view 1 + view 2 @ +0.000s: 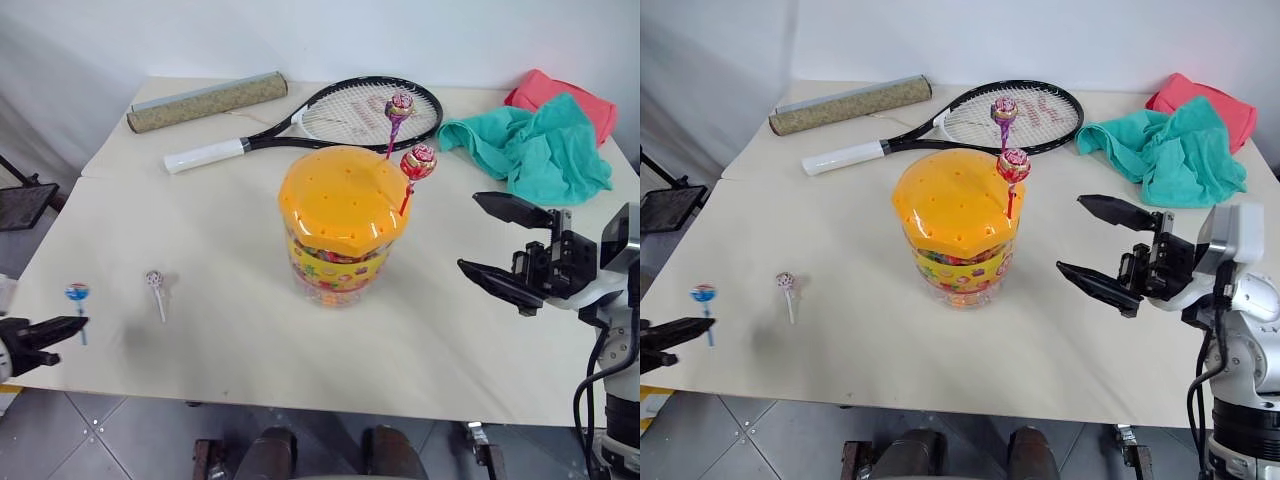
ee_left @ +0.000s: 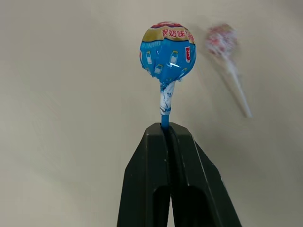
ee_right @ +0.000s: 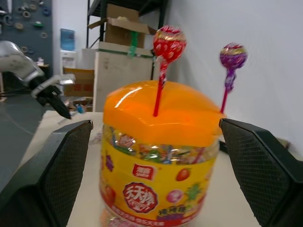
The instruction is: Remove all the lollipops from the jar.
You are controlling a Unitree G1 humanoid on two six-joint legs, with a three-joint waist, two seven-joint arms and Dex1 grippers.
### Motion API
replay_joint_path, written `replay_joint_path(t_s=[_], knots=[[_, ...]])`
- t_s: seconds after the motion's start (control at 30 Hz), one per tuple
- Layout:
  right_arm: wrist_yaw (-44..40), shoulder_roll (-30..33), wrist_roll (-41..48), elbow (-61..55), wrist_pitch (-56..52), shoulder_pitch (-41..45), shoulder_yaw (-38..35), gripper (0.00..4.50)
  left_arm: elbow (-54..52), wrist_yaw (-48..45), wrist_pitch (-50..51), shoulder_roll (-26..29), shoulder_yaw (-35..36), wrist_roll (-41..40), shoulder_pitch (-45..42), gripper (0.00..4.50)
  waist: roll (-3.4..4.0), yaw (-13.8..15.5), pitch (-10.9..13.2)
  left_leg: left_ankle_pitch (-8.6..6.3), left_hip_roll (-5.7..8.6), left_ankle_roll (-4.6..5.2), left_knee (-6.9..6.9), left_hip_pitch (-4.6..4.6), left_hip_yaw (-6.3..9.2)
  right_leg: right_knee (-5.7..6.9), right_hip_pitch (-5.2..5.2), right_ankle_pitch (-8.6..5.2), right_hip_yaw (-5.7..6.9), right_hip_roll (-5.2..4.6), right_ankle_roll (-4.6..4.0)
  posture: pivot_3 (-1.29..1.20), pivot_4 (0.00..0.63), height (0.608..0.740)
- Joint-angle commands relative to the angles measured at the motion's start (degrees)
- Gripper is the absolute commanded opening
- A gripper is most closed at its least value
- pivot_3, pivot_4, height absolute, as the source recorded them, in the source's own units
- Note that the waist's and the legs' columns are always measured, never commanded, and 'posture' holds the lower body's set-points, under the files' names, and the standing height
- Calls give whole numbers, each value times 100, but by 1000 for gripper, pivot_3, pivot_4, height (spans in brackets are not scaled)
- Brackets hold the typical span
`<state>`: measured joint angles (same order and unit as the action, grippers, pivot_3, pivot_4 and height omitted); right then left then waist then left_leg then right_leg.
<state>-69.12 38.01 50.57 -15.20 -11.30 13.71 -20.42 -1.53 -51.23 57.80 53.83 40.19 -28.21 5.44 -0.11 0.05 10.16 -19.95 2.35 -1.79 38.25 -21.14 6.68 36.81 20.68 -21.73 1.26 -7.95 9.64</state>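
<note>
Beige table [image 1: 250, 340], grey tiled floor; left claw [image 1: 72, 326] clamps blue lollipop [image 1: 77, 292], right claw [image 1: 500, 240] apart

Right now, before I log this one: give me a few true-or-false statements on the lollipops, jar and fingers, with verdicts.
1. Two lollipops stand in the jar lid. True: the red one and the purple one.
2. The left gripper has its fingers shut on the blue lollipop. True: they pinch its stick.
3. The pink-silver lollipop is in the lid. False: it lies on the table.
4. The right gripper holds the red lollipop. False: its fingers are open and hold nothing, beside the jar.
5. The racket lies in front of the jar. False: it lies behind it.
</note>
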Motion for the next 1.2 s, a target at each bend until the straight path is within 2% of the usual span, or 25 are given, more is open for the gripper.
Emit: replay_joint_path(t_s=[0.03, 0.1, 0.13, 0.23, 0.4, 0.53, 0.63, 0.77, 0.87, 1.0, 1.2], knots=[[12, 37, 33, -153, -4, -34, -79, 4500, 101, -4, -310, 39, -196, -78, -309, 50, -5, -20, -2, 0, -4, 0, -1, 0, 1, 1, 0, 0, 1, 5, 0, 0, 150, 740], [61, 46, 5, -174, -27, -77, -80, 4500, 263, 7, -425, 120, -370, 28, -390, 50, -4, -42, -2, 0, -6, -1, -3, 0, 0, 2, 2, 0, 1, 11, 0, 0, 150, 740], [90, 59, -28, -175, -30, -100, -83, 4500, 346, 35, -506, 140, -409, 70, -434, 510, -4, -60, -2, 0, -5, -1, -7, 3, -4, 4, 3, 0, -1, 11, 0, 0, 150, 740], [158, 157, -42, -180, -123, -200, -152, 4500, 465, -120, -807, 207, -278, -35, -551, 1328, -4, -133, -2, 0, -3, -2, -12, 4, -10, 7, 8, 0, -2, 16, 0, 0, 150, 740], [244, 630, -137, -175, -350, -486, -511, 4500, 1007, -1169, -1881, 489, 312, -385, -759, 2785, -4, -162, -2, 0, -5, -2, -11, 1, -10, 6, 10, 0, 1, 16, 0, 0, 150, 740], [372, 996, 114, -373, -734, -650, -838, 4500, 1391, -2154, -2610, 1036, 287, -463, -1053, 2785, -3, -161, -2, 0, -3, -2, -12, 0, -12, 1, 8, 0, 2, 15, 0, 0, 150, 740], [675, 1187, 242, -752, -1089, -616, -858, 4500, 1025, -2526, -2830, 1180, 1, -803, -1690, 2785, -1, -155, 0, 0, -7, -1, -11, 3, -14, -1, 3, 0, 2, 13, 0, 0, 150, 740], [1223, 1100, 400, -1165, -1322, -99, -519, 4500, 259, -2336, -2843, 798, -911, -1230, -3058, 2785, -3, -87, 1, 0, -6, -1, 13, -8, 1, 6, -2, 2, 9, 13, 3, 0, 150, 740], [1653, 1110, 338, -1163, -1674, 375, -103, 4500, -282, -2317, -2855, 369, -1675, -1274, -3498, 3328, 2, -126, -2, 0, 1, 0, 10, 2, -12, 10, -4, 5, 3, 13, 4, 0, 150, 740], [1841, 1001, 502, -1178, -1936, 691, 164, 4500, -545, -2288, -2987, -49, -2095, -1311, -3712, 4468, 0, -189, -1, 0, 8, -1, -1, -6, -21, 12, 3, 4, 10, 31, 3, 0, 150, 740], [2108, 537, 304, -1170, -1970, 1239, 762, 4500, -772, -2115, -2896, -489, -2168, -1627, -3789, 4468, -1, -246, 0, 0, 1, -1, -3, -3, -63, 11, 9, 4, 7, 37, 2, 0, 150, 740]])
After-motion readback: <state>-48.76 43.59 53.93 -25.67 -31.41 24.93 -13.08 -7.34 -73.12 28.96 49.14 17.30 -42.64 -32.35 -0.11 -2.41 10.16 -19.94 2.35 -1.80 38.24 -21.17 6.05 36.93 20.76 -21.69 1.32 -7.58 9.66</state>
